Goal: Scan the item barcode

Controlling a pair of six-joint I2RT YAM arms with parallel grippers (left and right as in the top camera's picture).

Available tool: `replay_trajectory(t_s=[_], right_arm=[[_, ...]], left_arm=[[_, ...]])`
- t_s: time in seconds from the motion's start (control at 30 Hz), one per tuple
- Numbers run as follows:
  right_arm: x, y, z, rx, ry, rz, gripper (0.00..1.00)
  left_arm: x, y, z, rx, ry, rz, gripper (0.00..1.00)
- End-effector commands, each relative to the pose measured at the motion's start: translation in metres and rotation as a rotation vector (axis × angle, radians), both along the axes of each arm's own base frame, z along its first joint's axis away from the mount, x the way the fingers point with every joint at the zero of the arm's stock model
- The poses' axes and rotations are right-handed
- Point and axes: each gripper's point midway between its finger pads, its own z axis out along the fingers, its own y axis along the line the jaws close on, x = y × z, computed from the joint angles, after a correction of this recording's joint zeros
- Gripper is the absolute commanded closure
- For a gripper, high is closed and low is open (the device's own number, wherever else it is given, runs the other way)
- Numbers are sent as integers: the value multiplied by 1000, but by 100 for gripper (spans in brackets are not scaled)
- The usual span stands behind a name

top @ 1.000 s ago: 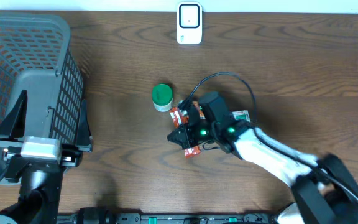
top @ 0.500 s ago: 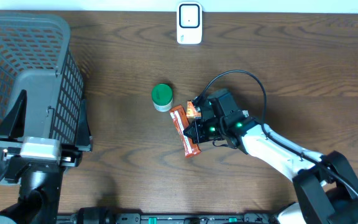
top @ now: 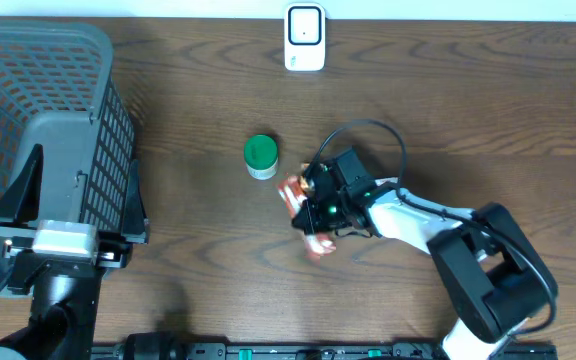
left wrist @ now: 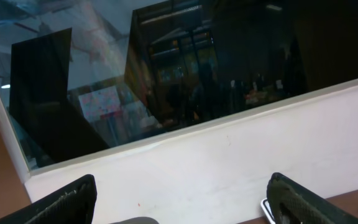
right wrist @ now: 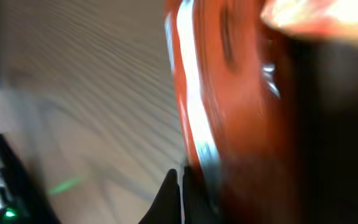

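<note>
Overhead view: I am seeing the right gripper (top: 320, 208) working near the middle of the table (top: 468, 90), its jaws pressed together on a thin orange snack packet (top: 315, 242). The packet is showing blurred beneath the gripper, and I am judging it to be just clear of the table. A green-lidded jar (top: 260, 155) is standing close beside it, toward the far edge. The scanner (top: 305, 38) is sitting at the middle of the far edge, well apart from the snack packet. A grey basket (top: 38, 120) is occupying the left end.

Left wrist view: the left gripper (left wrist: 182, 208) is idling with fingers spread wide, holding nothing and facing a wall and window.

Right wrist view: the snack packet is filling the frame, too blurred for me to locate a barcode.

Judgement: I am working through the pick-and-carry step. The next move is calling for the packet to be let go on the table.
</note>
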Motion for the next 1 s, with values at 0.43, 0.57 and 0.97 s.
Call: replay_trajectory(t_s=[0.43,0.57,0.97], right_arm=[[-5,-17,120,93,-326,76,16],[-16,-33,115,42,-350,163,12],[0,-75,62,-185,-275,107,8]], left_arm=[[-3,-1,2,0,-10,-8,13],[-3,-1,2,0,-10,-8,13],[-3,-1,2,0,-10,-8,13]])
